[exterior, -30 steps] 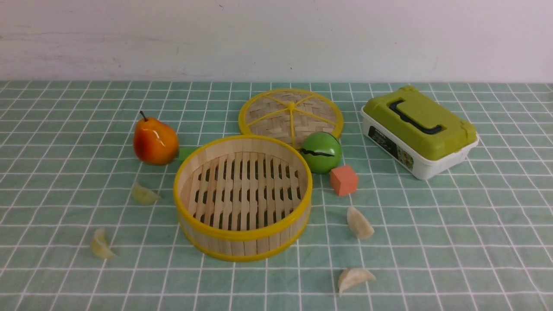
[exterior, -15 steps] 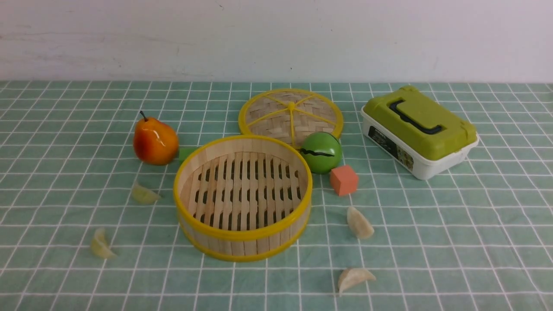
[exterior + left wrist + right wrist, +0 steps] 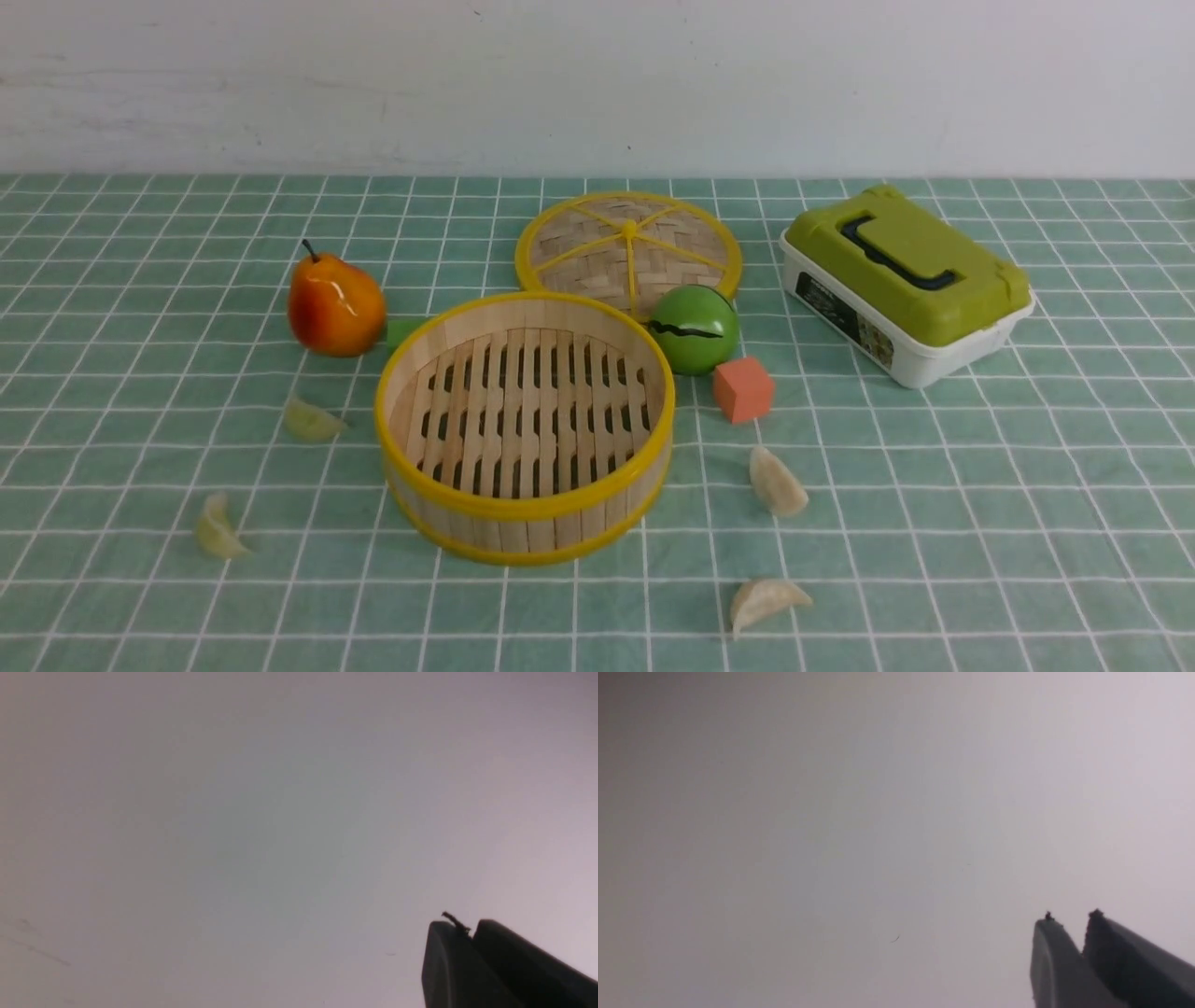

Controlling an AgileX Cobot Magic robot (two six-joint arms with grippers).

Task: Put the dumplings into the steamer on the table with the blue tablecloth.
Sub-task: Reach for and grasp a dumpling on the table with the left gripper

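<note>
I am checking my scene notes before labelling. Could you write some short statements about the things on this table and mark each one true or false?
1. The steamer holds no dumplings. True.
2. Two dumplings lie on each side of the steamer. True.
3. The woven lid covers the steamer. False: the lid lies flat behind the steamer, which is uncovered.
4. The pear stands to the right of the steamer. False: the pear stands to its left.
5. The orange cube sits on the green box. False: the orange cube sits on the cloth, apart from the green box.
</note>
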